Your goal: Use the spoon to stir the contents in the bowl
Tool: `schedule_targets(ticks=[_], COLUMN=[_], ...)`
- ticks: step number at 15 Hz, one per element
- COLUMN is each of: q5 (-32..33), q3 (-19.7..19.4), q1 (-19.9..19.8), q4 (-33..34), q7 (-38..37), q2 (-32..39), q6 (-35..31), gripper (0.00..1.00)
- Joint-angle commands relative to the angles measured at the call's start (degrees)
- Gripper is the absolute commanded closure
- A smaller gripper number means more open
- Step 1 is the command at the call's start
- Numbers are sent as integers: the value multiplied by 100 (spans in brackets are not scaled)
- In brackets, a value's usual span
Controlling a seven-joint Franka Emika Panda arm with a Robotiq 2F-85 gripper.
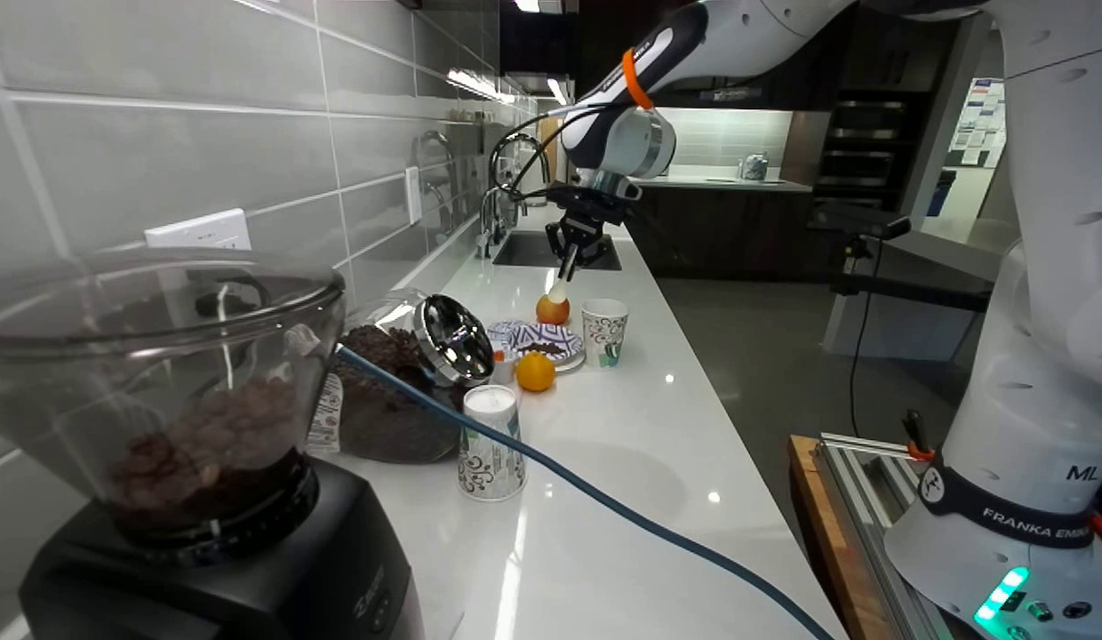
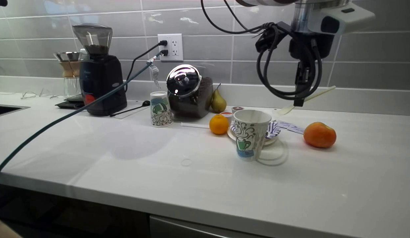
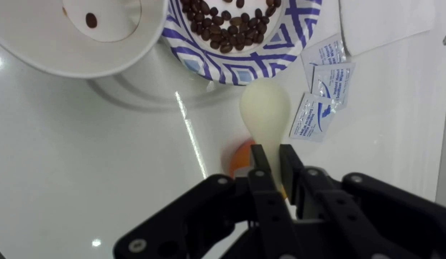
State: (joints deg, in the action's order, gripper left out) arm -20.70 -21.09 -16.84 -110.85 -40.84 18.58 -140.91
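Note:
A pale spoon (image 3: 265, 104) is pinched between the fingers of my gripper (image 3: 271, 148), its head pointing forward and tilted down. In an exterior view the spoon's handle (image 2: 320, 94) slants up behind the gripper (image 2: 299, 101). The bowl (image 3: 241, 73), paper with a blue-and-purple pattern, holds dark coffee beans (image 3: 237, 34). Against the wrist picture, the spoon head just meets the bowl's near rim; an exterior view has it hanging above the counter, right of the bowl (image 2: 273, 129) and apart from it. The bowl's far side is cut off in the wrist view.
A patterned paper cup (image 2: 251, 138) stands in front of the bowl. Below the gripper lies an orange-red fruit (image 2: 320, 135). Wipe packets (image 3: 329, 84) lie beside the bowl. An orange (image 2: 219, 124), a jar with a shiny lid (image 2: 183, 80) and an upturned cup (image 2: 161, 109) are farther left.

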Motion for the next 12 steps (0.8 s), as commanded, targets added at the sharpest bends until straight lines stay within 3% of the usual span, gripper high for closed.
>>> schedule_targets(ticks=[1,9,10,11,12], q5=[895,3153,2748,2809,2805], q3=[-40,-468,-188,-189,-171], q1=[385,1354,1048,1082,1075], q4=[-151,-704,-370,-421,-421], q7=[-350,-2561,-2039,-2135,-2128], q2=[-89,-159,-8,-3,6], q6=[-200,-1088,-791,-826,-826], gripper=[96,96,96,85,85])
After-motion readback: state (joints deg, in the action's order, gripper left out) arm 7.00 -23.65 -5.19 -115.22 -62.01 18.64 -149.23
